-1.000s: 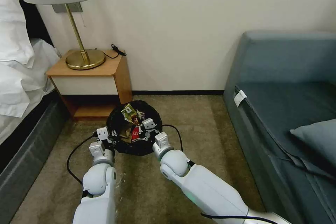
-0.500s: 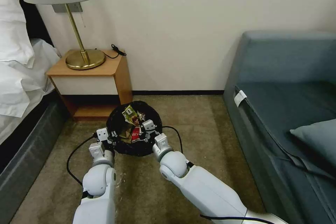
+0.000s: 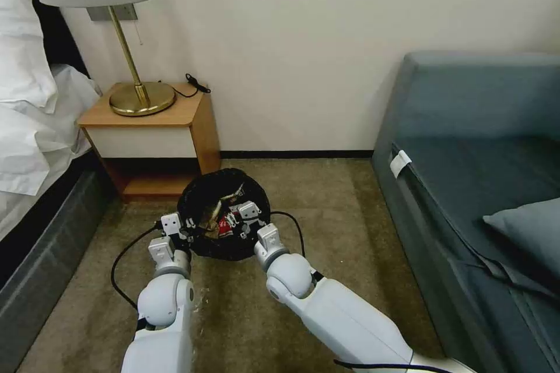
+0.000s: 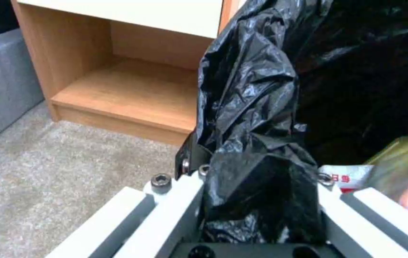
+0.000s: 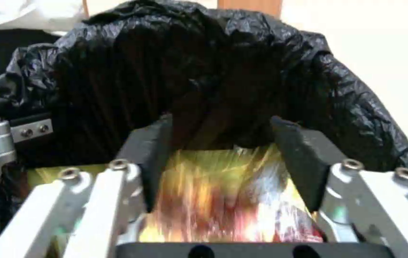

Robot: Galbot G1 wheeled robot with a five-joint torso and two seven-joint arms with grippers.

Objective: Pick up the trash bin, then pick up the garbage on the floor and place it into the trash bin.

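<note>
Left claw (image 3: 188,227) clamped on the black-lined rim of the trash bin (image 3: 201,201), held beside the nightstand (image 3: 156,128). Inside the bin, garbage (image 3: 224,222): red-and-white packet, gold wrapper. Right claw (image 3: 236,217) spread wide over the opening, blurred wrapper between its fingers.

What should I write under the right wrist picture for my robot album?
Right hand open above the black-lined trash bin, a shiny wrapper blurred between its fingers.
</note>
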